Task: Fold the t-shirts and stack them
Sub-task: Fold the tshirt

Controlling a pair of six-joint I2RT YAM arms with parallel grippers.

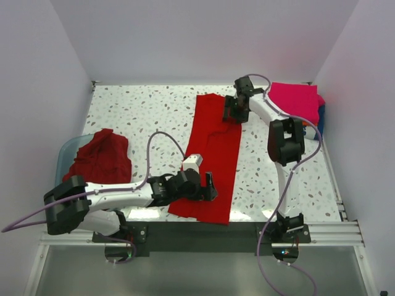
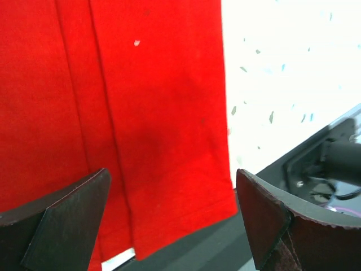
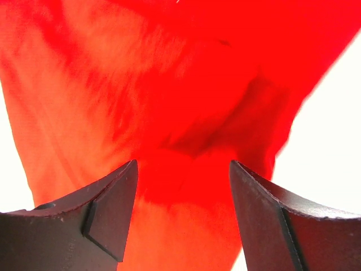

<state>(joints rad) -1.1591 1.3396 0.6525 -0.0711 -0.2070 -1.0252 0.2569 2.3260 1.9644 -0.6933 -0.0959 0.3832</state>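
Nearest to us, our left gripper (image 1: 210, 186) is hovering over the near end of the red t-shirt (image 1: 213, 154) with its jaws standing wide open. From the left wrist we are seeing both fingers (image 2: 62, 223) spread to either side of the cloth's near right corner, above it and not pinching it.

At the left edge, the teal tub (image 1: 63, 154) is holding a crumpled dark red t-shirt (image 1: 102, 157), which is bulging over its rim toward the table (image 1: 148, 111).

We are seeing the red t-shirt lying as a long folded strip, running from the table's front edge, which its near end is overlapping, to the far middle. Our right gripper (image 1: 234, 110) is sitting at that far end, by the strip's right edge. Its jaws are apart, with rumpled red cloth filling the view between them; whether the tips are touching it we cannot tell. Beyond that arm, a magenta t-shirt (image 1: 295, 98) is lying folded flat in the far right corner, well apart from the strip.
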